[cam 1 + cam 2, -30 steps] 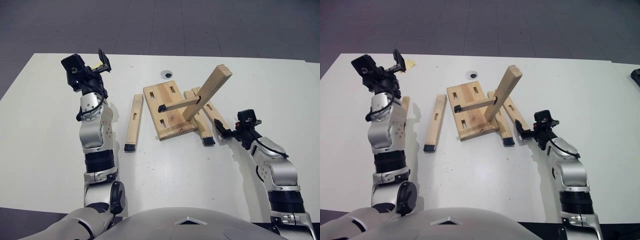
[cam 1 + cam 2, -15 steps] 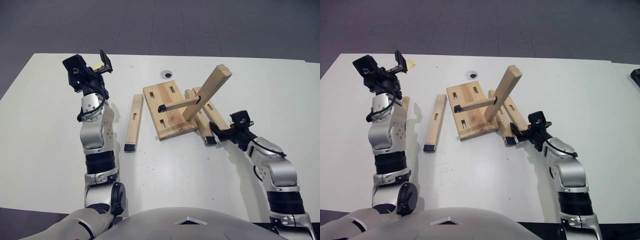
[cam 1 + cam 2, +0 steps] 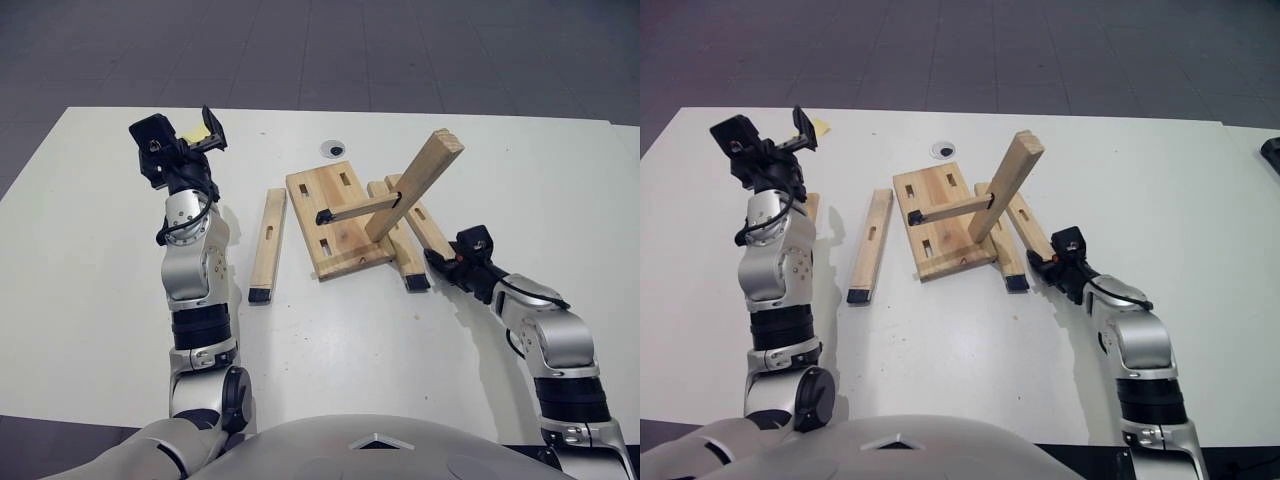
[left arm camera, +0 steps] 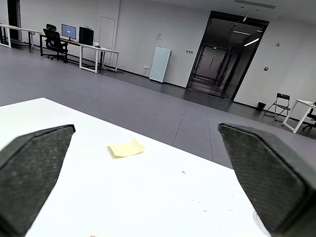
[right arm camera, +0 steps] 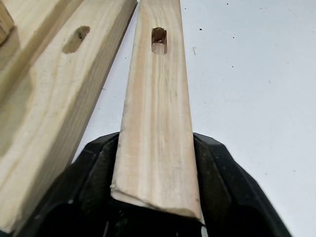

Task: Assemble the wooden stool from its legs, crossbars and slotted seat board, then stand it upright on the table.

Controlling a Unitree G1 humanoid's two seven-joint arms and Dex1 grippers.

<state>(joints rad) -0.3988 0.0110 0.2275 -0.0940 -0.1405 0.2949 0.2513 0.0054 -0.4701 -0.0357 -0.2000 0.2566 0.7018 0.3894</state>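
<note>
As I look down through the head camera, the white rectangular table (image 3: 80, 250) carries a pale wooden seat board with slots (image 3: 335, 222), lying flat near the middle, toward the far edge. A thick pale wooden tilted leg (image 3: 415, 185) stands at the board's right side, joined to a thin wooden crossbar (image 3: 360, 210) that reaches over the board. A loose left leg with a black foot (image 3: 268, 245) lies just left of the board. An inner right leg (image 3: 405, 258) and an outer right leg (image 3: 430, 228) lie side by side just right of it. The right gripper (image 3: 440, 262) sits at the outer leg's near end. The left gripper (image 3: 200, 138) hangs high above the far left corner.

From the left wrist, I see its jaws spread wide with nothing between the black pads (image 4: 29, 168). A small yellow paper note (image 4: 126, 148) lies on the table beyond.

From the right wrist, the jaws clamp the outer right leg's end, with black fingers (image 5: 94, 173) pressed on both sides. The inner right leg lies just beside it.
</note>
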